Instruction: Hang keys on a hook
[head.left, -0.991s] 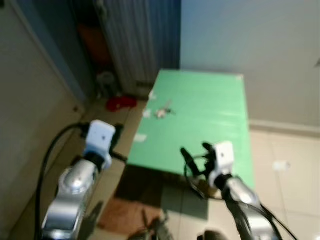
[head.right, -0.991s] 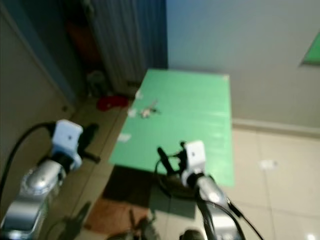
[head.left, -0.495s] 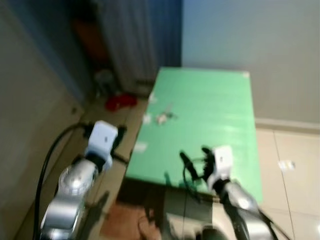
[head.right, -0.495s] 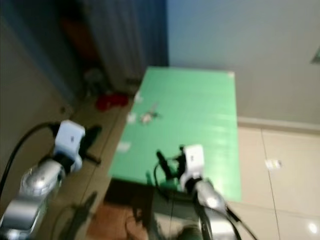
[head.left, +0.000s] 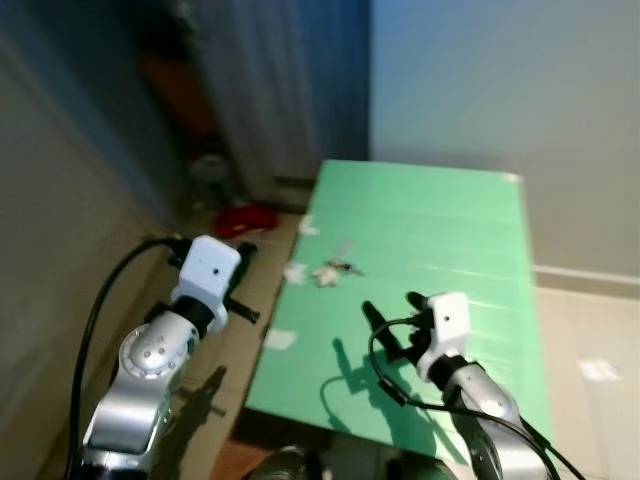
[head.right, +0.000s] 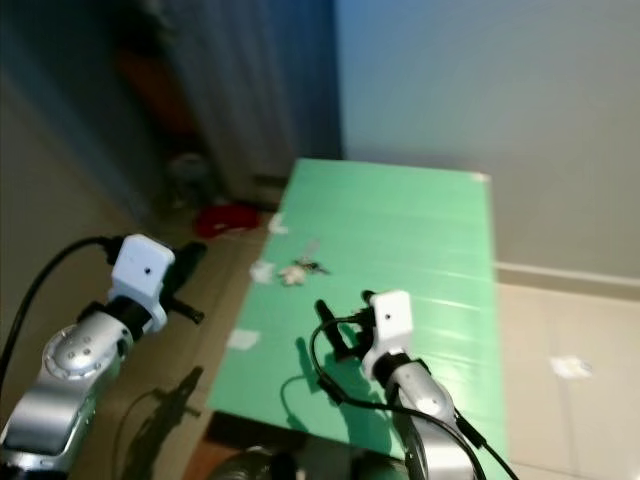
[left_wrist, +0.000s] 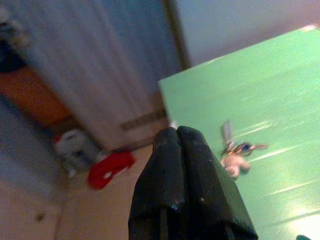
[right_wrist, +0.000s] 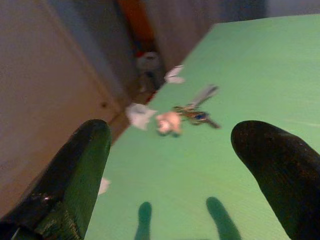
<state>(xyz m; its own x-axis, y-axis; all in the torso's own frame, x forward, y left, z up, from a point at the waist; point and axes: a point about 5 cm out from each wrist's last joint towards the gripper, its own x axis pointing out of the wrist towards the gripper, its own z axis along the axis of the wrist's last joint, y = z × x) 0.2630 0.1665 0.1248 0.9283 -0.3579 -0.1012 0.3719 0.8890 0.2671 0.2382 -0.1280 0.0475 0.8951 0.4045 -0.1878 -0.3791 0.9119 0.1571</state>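
Note:
A bunch of keys (head.left: 335, 270) with a pale pink fob lies on the green table (head.left: 450, 230), near its left edge. In the right wrist view the keys (right_wrist: 186, 115) lie ahead, between the two fingers. My right gripper (head.left: 390, 322) hovers open above the table's near part, short of the keys, and throws a shadow on the green top. Left of the table, my left gripper (head.left: 238, 290) is held over the floor. In the left wrist view its fingertips (left_wrist: 179, 145) are pressed together with nothing between them, and the keys (left_wrist: 237, 152) show beyond.
Small white scraps (head.left: 296, 272) lie along the table's left edge. A red object (head.left: 248, 218) rests on the floor by a grey curtain (head.left: 270, 80). A pale wall stands behind the table. Tiled floor with a white scrap (head.left: 598, 370) lies to the right.
The camera has moved closer to the table, so it fills more of the view. My right gripper now hovers over the green top rather than off its near edge.

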